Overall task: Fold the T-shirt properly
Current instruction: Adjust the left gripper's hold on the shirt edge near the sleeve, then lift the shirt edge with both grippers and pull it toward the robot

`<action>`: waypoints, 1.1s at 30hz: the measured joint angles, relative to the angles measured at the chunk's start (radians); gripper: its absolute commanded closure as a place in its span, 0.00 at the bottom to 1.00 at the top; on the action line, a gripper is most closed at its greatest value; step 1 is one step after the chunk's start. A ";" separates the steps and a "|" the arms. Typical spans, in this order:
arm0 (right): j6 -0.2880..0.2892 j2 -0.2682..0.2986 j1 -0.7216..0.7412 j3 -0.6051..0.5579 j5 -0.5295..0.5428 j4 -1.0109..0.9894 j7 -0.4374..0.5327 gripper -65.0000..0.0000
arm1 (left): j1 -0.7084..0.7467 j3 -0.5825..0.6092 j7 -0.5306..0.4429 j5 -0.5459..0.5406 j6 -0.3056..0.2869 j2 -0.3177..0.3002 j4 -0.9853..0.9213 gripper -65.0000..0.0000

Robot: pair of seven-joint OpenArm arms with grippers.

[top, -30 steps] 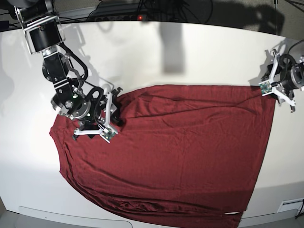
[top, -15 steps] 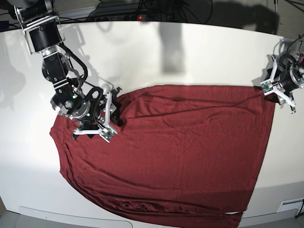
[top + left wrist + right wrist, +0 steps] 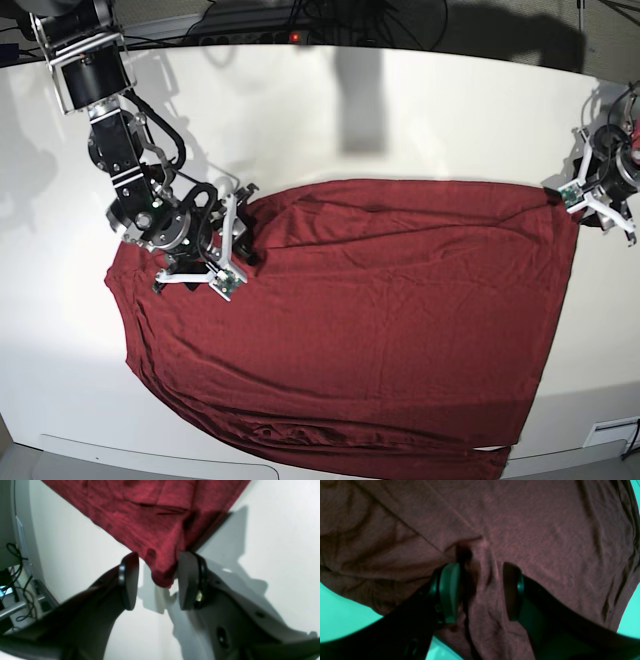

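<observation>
Dark red, the T-shirt (image 3: 360, 320) lies spread on the white worktop (image 3: 420, 110), a corner between the left gripper (image 3: 156, 580) jaws and a ridge between the right gripper (image 3: 480, 592) jaws, both part open, probably ready to pinch for folding.

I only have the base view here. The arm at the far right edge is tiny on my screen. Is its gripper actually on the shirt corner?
Observer: The left wrist view shows the T-shirt corner hanging between the left gripper fingers, jaws open, gaps on both sides of the tip.
Operator: And the other arm, is it closed on cloth?
Observer: No. In the right wrist view the right gripper is open too, its fingers pressed down either side of a raised ridge of fabric.
Operator: Is that ridge a seam?
Observer: A straight crease line runs diagonally into it, but I cannot tell whether it is a seam or a fold.
</observation>
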 measured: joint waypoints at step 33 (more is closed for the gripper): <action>0.056 0.213 -0.021 -0.001 0.259 0.264 -0.348 0.57 | -0.020 -0.010 0.062 -0.069 0.004 0.077 -0.053 1.00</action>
